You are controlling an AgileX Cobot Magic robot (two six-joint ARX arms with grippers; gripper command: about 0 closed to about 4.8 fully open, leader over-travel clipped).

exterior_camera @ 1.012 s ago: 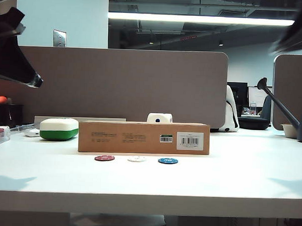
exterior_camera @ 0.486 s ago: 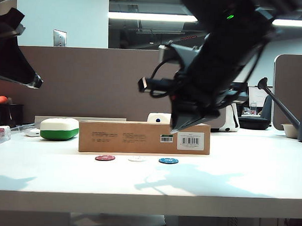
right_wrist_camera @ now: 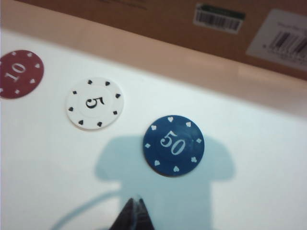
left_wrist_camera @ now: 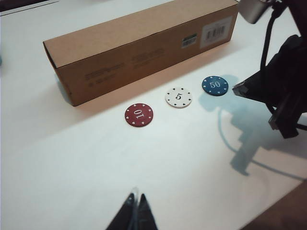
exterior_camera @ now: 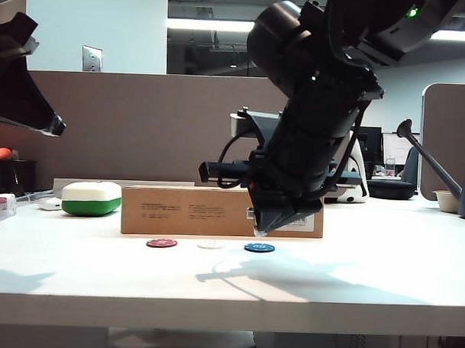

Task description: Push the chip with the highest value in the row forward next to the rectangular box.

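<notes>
Currently: right gripper [right_wrist_camera: 134, 211] clenched, just above round blue "50" poker chip [right_wrist_camera: 173, 145], near long brown cardboard box [right_wrist_camera: 201, 28]. Left gripper [left_wrist_camera: 135, 211] clenched, well back from box.

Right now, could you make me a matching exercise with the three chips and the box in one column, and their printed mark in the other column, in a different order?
Column one:
1. red chip
2. white chip
3. blue chip
4. brown box

Column two:
a. barcode label
b. 50
c. 10
d. 5

Pairs: 1-c, 2-d, 3-b, 4-a.

The right gripper, shut, hovers just before the blue chip; the left gripper, also shut, stays back from the row.
</notes>
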